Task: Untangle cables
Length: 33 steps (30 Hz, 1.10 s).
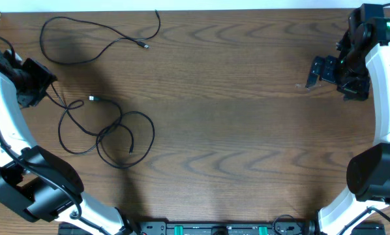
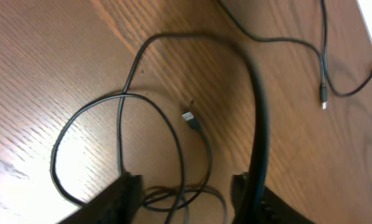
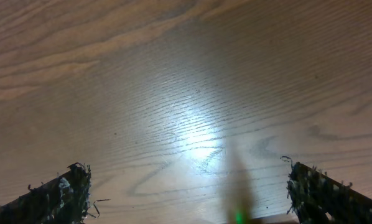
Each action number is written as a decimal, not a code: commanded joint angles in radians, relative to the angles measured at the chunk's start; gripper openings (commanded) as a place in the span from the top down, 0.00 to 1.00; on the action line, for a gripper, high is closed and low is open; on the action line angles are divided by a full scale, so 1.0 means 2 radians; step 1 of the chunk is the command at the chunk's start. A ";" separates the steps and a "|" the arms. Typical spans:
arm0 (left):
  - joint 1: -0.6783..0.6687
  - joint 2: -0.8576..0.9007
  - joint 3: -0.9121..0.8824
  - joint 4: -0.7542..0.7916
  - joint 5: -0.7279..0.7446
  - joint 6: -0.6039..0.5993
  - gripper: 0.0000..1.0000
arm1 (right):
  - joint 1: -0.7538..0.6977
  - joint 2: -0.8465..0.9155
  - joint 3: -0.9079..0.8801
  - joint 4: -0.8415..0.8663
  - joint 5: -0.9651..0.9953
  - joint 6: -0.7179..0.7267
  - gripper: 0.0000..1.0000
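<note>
Two black cables lie at the table's left. One cable (image 1: 153, 132) sprawls in overlapping loops, its silver plug (image 1: 92, 98) pointing up-left; the wrist view shows the same plug (image 2: 189, 117). My left gripper (image 1: 44, 88) hovers over that cable's left end. Its jaws stand apart in the left wrist view (image 2: 185, 196), and loose strands lie on the wood between the fingers (image 2: 127, 194), untouched by either. The second cable (image 1: 84, 21) curves separately along the far left edge. My right gripper (image 1: 325, 70) is open at the far right, with only bare wood between its fingers (image 3: 68, 193).
A thick, blurred black stretch of the looped cable hangs across the left wrist view. The second cable's plug (image 2: 323, 102) lies near the table's far edge (image 2: 366, 18). The arm bases stand at the near corners (image 1: 38, 189).
</note>
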 commanded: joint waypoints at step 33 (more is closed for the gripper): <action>0.041 -0.001 -0.165 -0.017 -0.059 -0.066 0.44 | 0.002 -0.010 0.005 -0.001 0.001 0.007 0.01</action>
